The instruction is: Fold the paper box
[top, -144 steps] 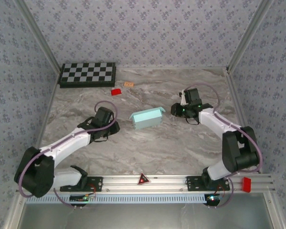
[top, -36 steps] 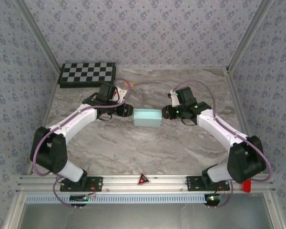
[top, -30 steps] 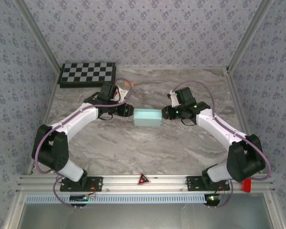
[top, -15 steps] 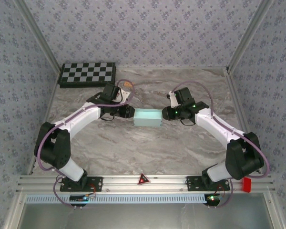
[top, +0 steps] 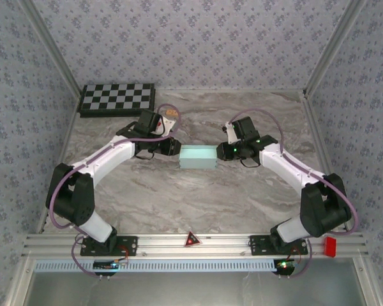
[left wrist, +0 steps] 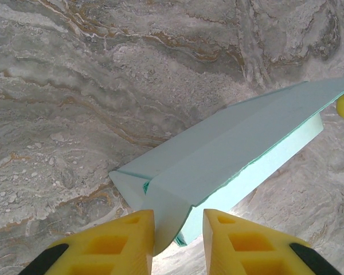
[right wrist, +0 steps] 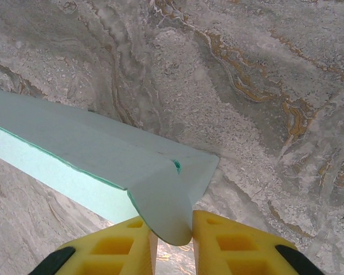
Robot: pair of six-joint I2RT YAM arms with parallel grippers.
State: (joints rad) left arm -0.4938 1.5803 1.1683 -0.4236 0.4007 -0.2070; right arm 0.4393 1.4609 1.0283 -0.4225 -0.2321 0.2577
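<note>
- Paper box [top: 198, 156] of pale aqua thin card lies mid-table on the grey marble-patterned tabletop [top: 179, 204], one of my arms at each short end.
- I judge the step to be folding the end flaps. The right gripper [right wrist: 175, 243] has its flap between both yellow fingers, not yet pinching it. The left gripper [left wrist: 179, 243] straddles the opposite flap with a sliver of gap at one finger, so I cannot tell whether it grips.
- Next I'd turn both flaps inward evenly, without crushing the card.
- Locking tabs and the underside are hidden from me.
</note>
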